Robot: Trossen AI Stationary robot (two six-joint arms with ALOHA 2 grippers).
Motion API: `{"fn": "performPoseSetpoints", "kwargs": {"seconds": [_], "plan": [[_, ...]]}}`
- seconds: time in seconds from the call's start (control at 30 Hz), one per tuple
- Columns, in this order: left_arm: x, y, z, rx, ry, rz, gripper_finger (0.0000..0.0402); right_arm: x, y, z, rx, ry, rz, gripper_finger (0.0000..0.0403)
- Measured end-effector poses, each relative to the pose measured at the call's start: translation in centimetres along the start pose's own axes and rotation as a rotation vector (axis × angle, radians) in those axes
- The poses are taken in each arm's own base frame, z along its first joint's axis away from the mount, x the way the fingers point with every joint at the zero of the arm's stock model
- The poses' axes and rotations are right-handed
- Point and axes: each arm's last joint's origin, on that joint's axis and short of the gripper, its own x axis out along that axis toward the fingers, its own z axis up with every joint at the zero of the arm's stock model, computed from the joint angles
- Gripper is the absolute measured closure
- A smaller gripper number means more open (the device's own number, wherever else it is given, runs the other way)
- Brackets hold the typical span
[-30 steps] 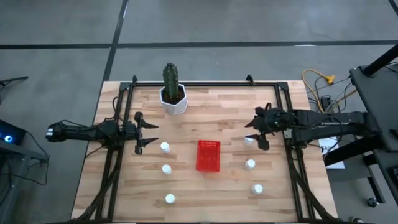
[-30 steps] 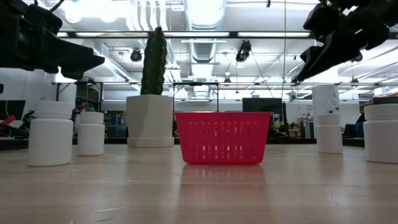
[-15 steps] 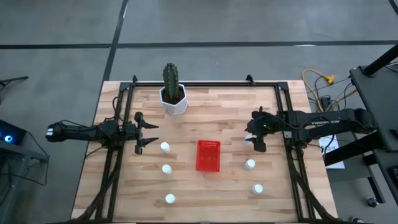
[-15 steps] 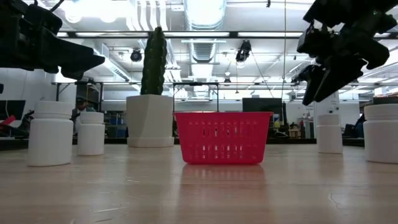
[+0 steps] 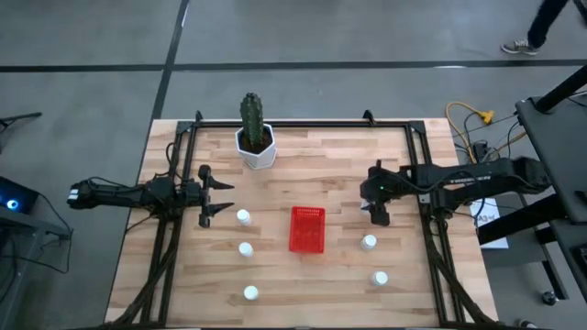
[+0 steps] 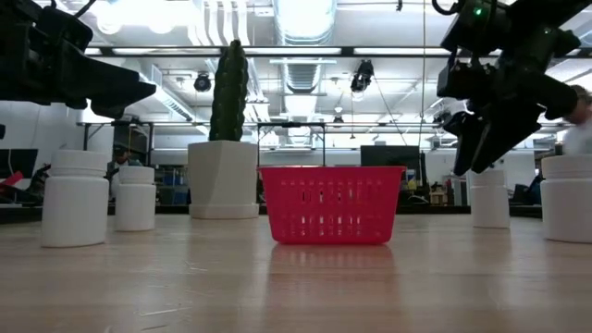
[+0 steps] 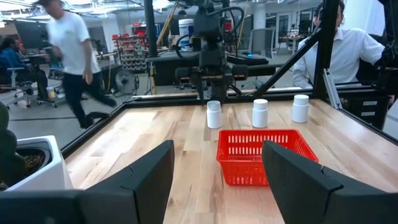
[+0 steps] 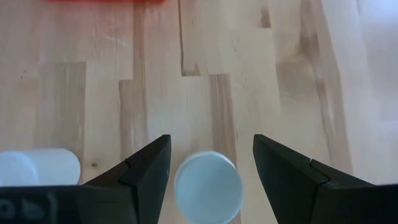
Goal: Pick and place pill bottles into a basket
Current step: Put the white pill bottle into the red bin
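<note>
The red basket [image 5: 307, 229] stands mid-table and also shows in the low view [image 6: 331, 204]. Three white pill bottles stand left of it [image 5: 243, 217] [image 5: 246, 248] [image 5: 250, 293]. Two stand right of it [image 5: 369, 242] [image 5: 380, 278]. A further one [image 8: 208, 186] stands under my right gripper [image 5: 374, 200]. That gripper is open and points down, one finger on each side of the bottle's cap, just above it in the low view [image 6: 479, 153], touching nothing. My left gripper [image 5: 220, 197] waits open and level, left of the nearest left bottle.
A white hexagonal pot with a cactus [image 5: 255, 137] stands at the far edge, left of centre. A black frame [image 5: 303, 126] runs along the table's far edge and sides. Bare wood lies between the basket and the near edge. People [image 7: 74, 56] are in the room beyond the table.
My right gripper has gone a little toward the table's left edge, tipped its fingers down and come lower, over the farthest right-hand bottle, which it now hides in the high view. It has stayed open. The bottles and the basket have not moved.
</note>
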Motion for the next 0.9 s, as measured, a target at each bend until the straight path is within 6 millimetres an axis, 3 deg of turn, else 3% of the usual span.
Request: {"fn": "performPoseSetpoints", "kwargs": {"seconds": [0.9], "plan": [[0.0,0.0,0.0,0.000,0.004,0.000,0.0175,1.2,0.0,-0.2,0.026,0.069,0.028,0.0184]]}}
